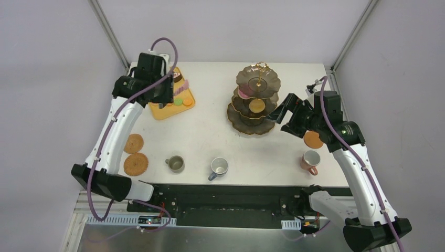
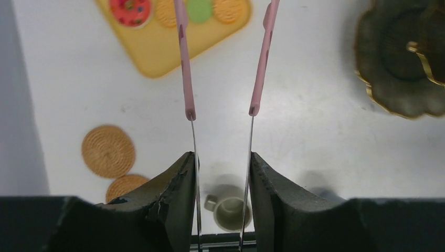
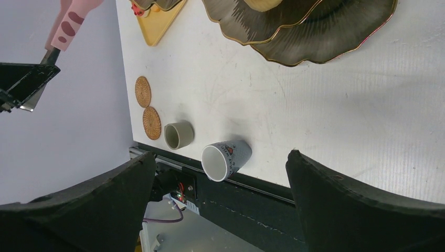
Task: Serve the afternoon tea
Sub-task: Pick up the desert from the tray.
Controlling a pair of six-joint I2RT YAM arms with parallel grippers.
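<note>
Left claw (image 2: 222, 157): clamped on the metal arms of the pink-handled tongs (image 2: 184, 79), whose handles are cut off at the frame's top.
Right claw (image 3: 220, 156): jaws wide apart, empty.
Three-tier stand (image 1: 249, 81): upper centre of the tabletop (image 1: 210, 131); treats on it hard to make out.
Tray (image 1: 167, 112): upper left, half hidden by the left arm.
Mugs: olive mug (image 1: 175, 164), grey-blue mug (image 1: 219, 167) and pink mug (image 1: 310, 160) along the lower edge.
Coaster (image 1: 313, 139): partly under the right arm.

White table (image 1: 215, 100) mid-frame; pale lilac-grey walls (image 1: 225, 26) behind, left, right; aluminium posts (image 1: 109, 31) upper left, upper right; even light.
</note>
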